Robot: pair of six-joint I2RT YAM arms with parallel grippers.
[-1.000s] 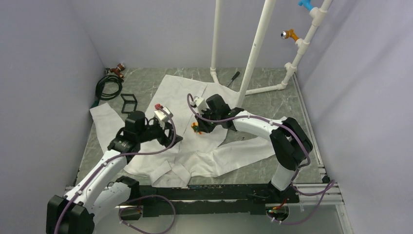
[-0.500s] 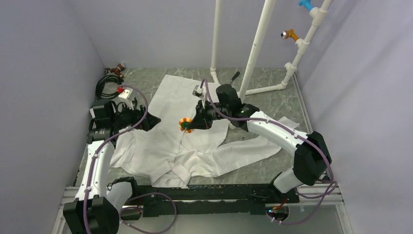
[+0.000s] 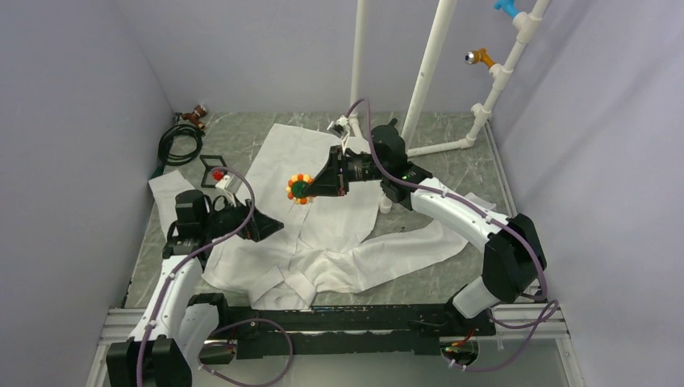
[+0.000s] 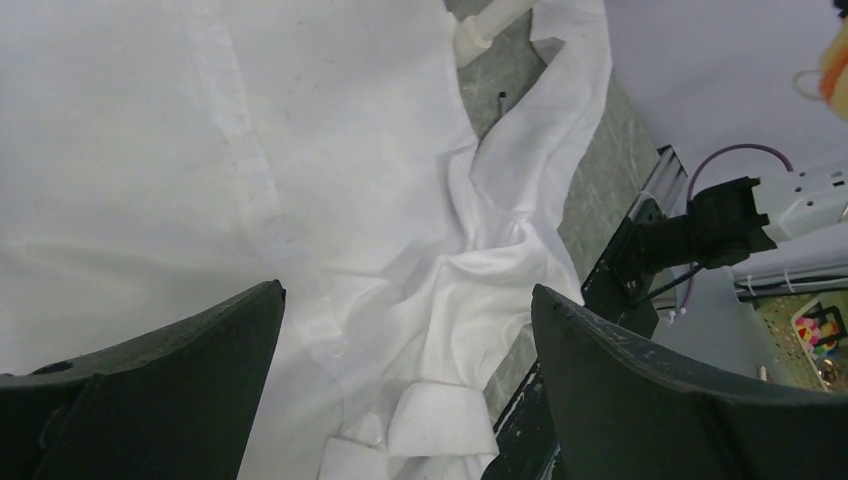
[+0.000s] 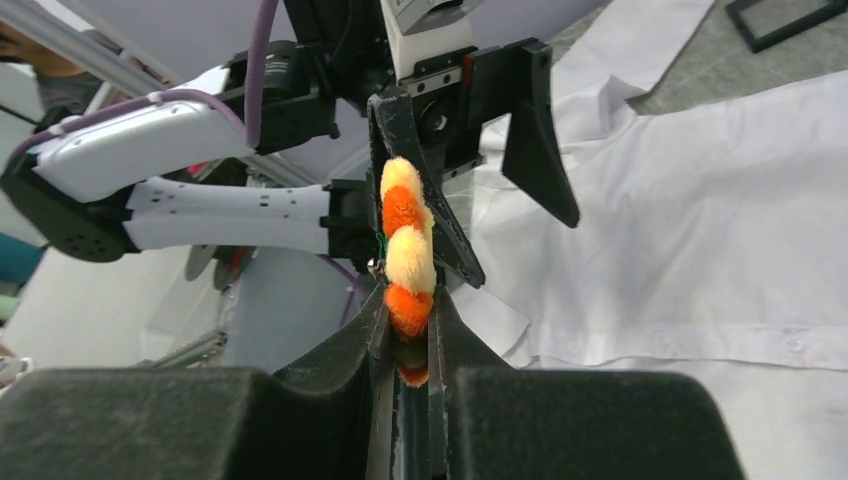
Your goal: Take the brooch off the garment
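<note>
The right end effector [image 3: 313, 185] pinches the brooch [image 3: 300, 189], held up clear of the garment [image 3: 278, 153], which lies spread and wrinkled on the counter [image 3: 234, 133]. In the right wrist view the brooch shows edge-on, with its lower petals hidden between the fingers. The left end effector [image 3: 273, 226] hangs spread wide over the garment's left side. A coloured patch [image 4: 820, 328] in the left wrist view's corner is too small to read.
</note>
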